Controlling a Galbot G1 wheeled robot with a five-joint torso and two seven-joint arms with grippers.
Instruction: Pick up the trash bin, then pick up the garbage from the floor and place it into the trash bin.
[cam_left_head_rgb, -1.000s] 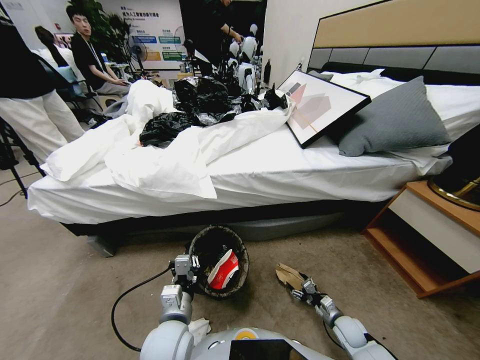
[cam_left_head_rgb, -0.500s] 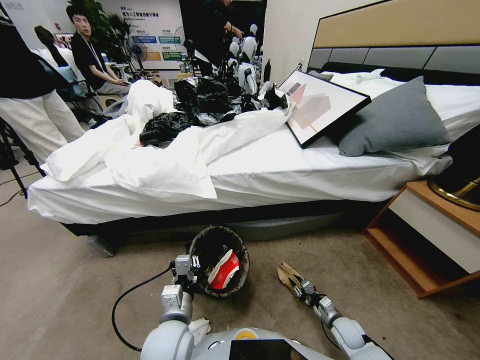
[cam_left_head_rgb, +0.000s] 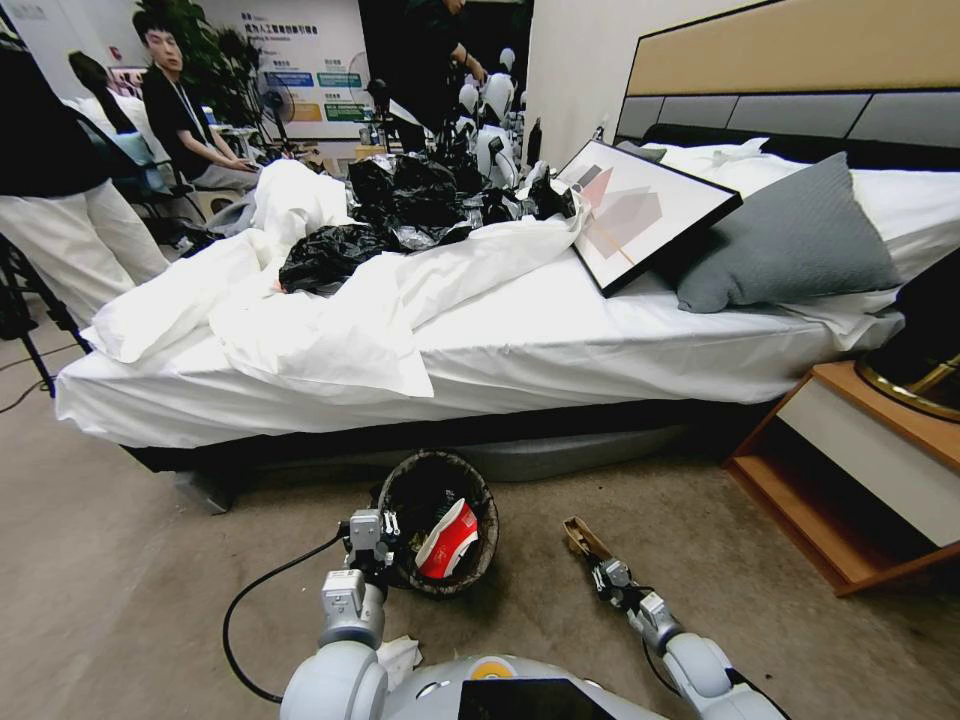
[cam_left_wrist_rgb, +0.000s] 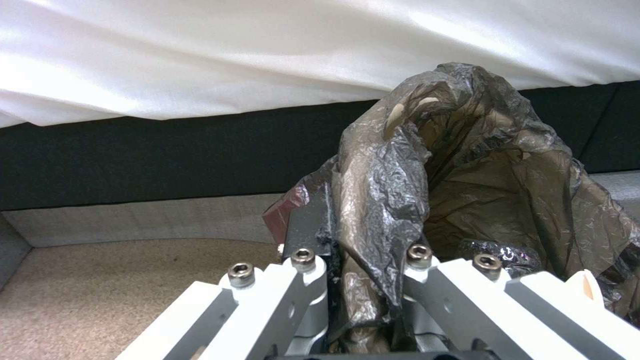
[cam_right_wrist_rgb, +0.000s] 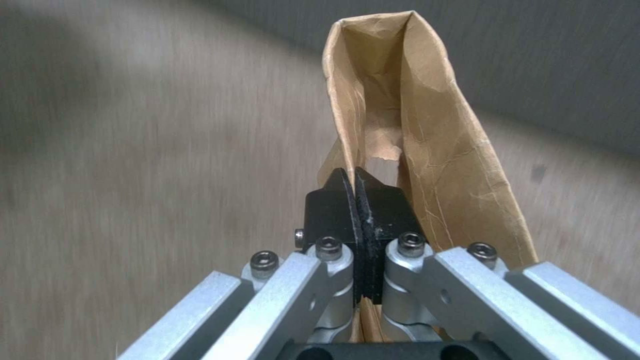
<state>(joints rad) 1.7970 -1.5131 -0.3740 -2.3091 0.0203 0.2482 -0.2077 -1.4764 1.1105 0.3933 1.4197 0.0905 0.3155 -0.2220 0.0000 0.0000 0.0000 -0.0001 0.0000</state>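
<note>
The trash bin (cam_left_head_rgb: 405, 490), lined with a black bag, is tipped with its mouth toward me, just in front of the bed. A red-and-white packet (cam_left_head_rgb: 447, 540) lies inside it. My left gripper (cam_left_head_rgb: 372, 545) is shut on the left rim; in the left wrist view the fingers (cam_left_wrist_rgb: 313, 220) pinch the crinkled liner (cam_left_wrist_rgb: 480, 165). To the bin's right, my right gripper (cam_left_head_rgb: 600, 572) is shut on a brown paper bag (cam_left_head_rgb: 578, 535), part of the garbage, held off the carpet. The right wrist view shows the pads (cam_right_wrist_rgb: 333, 205) pressed together on the bag's (cam_right_wrist_rgb: 413, 130) lower edge. A crumpled white tissue (cam_left_head_rgb: 400, 655) lies by my base.
The bed (cam_left_head_rgb: 520, 350) with white sheets, black bags and a framed picture (cam_left_head_rgb: 640, 210) stands directly ahead. A wooden nightstand (cam_left_head_rgb: 850, 470) is at the right. A black cable (cam_left_head_rgb: 260, 590) loops on the carpet at the left. People stand beyond the bed's far left.
My right gripper has turned and raised the brown paper bag, which now shows edge-on and narrower. The bin and left gripper have stayed put.
</note>
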